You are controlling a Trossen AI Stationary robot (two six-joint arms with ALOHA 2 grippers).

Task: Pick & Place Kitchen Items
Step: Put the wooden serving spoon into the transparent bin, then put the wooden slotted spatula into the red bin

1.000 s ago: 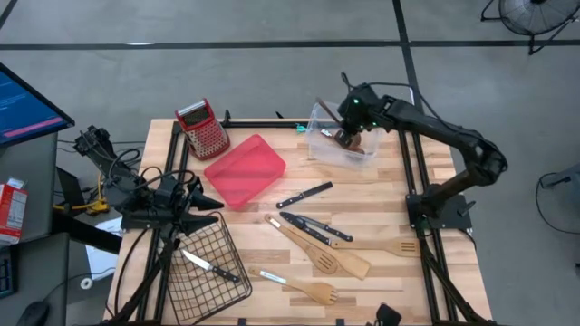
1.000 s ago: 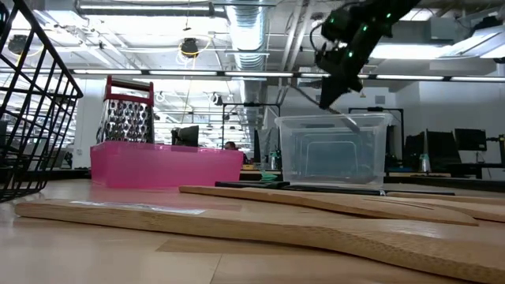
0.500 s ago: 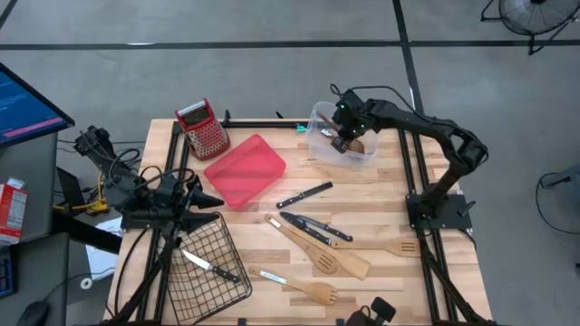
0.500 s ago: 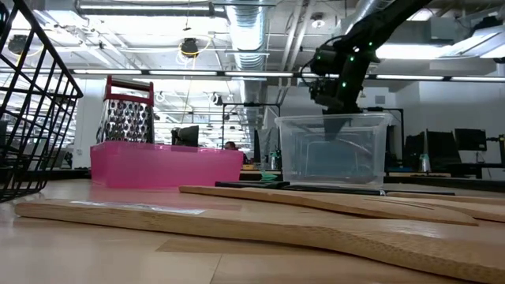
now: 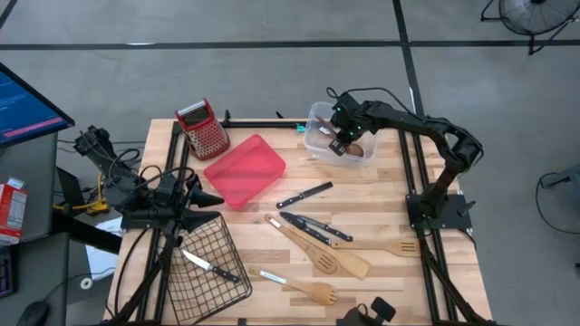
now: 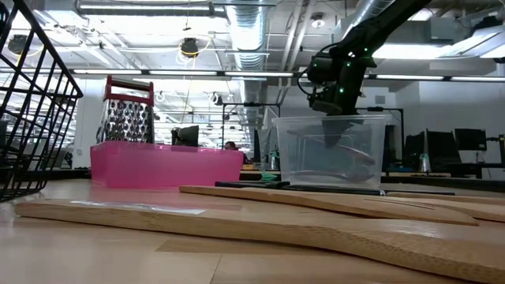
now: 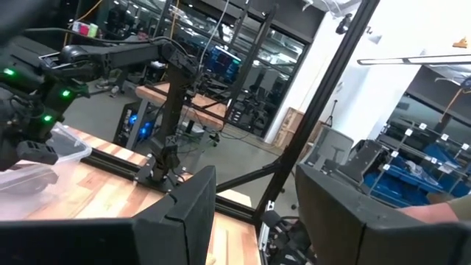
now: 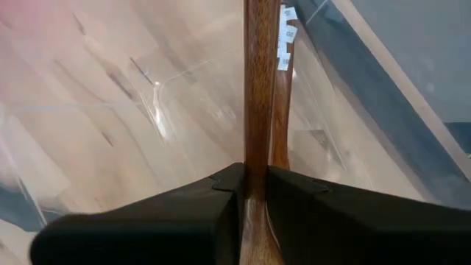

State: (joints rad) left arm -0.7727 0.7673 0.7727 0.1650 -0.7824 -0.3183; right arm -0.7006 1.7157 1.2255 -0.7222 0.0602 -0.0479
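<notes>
Right gripper (image 5: pixel 339 143) lowered into clear plastic bin (image 5: pixel 317 118) at table's far edge, fingers (image 8: pixel 184 213) pinched narrow on dark wooden utensil handle (image 8: pixel 257 88) (head hidden inside bin). Left gripper (image 5: pixel 213 202) parked at left side near wire basket (image 5: pixel 213 272), jaws apart, holding nothing. Knives (image 5: pixel 304 195), wooden turners (image 5: pixel 331 258) loose mid-table.

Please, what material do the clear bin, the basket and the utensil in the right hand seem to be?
Clear bin: see-through, glossy, probably plastic.
Basket: thin black wire grid, likely coated metal.
Utensil clamped in the right hand: brown with lengthwise grain, apparently smooth wood.
</notes>
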